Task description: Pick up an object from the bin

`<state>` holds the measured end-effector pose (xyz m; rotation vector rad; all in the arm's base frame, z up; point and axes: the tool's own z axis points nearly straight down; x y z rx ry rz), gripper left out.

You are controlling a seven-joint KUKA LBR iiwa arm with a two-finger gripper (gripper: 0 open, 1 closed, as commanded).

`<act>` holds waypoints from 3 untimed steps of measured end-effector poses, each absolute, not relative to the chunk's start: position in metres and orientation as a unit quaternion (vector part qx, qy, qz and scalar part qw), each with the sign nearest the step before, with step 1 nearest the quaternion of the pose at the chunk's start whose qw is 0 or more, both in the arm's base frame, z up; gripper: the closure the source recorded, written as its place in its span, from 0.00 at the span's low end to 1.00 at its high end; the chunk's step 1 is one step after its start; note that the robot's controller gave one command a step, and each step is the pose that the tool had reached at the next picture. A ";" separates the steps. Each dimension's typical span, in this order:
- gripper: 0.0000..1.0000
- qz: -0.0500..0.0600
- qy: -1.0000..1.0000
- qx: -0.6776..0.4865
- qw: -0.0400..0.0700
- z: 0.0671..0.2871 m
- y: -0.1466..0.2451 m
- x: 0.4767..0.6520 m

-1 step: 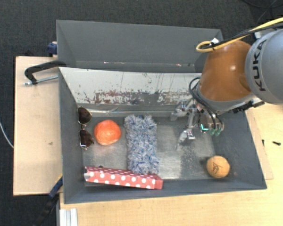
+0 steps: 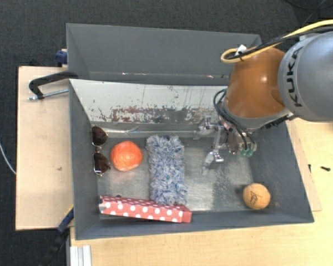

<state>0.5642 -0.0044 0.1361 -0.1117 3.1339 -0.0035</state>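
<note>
While holding gripper (image 2: 215,158) over bare bin floor (image 2: 202,188) between fuzzy blue cloth (image 2: 166,169) and tan ball (image 2: 256,196), seemingly commits to neither; cannot tell whether jaws apart or together.

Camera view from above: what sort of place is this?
Probably a robotics lab test station: a robot arm's gripper hangs over a grey metal bin of unrelated loose items, like an orange ball, a blue fuzzy cloth and sunglasses.
</note>
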 end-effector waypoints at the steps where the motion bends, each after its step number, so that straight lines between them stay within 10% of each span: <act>1: 1.00 0.000 0.986 -0.169 0.006 0.077 0.062 0.592; 2: 1.00 0.000 0.986 -0.169 0.006 0.076 0.062 0.592; 3: 1.00 0.001 0.988 -0.156 0.003 0.207 0.076 0.582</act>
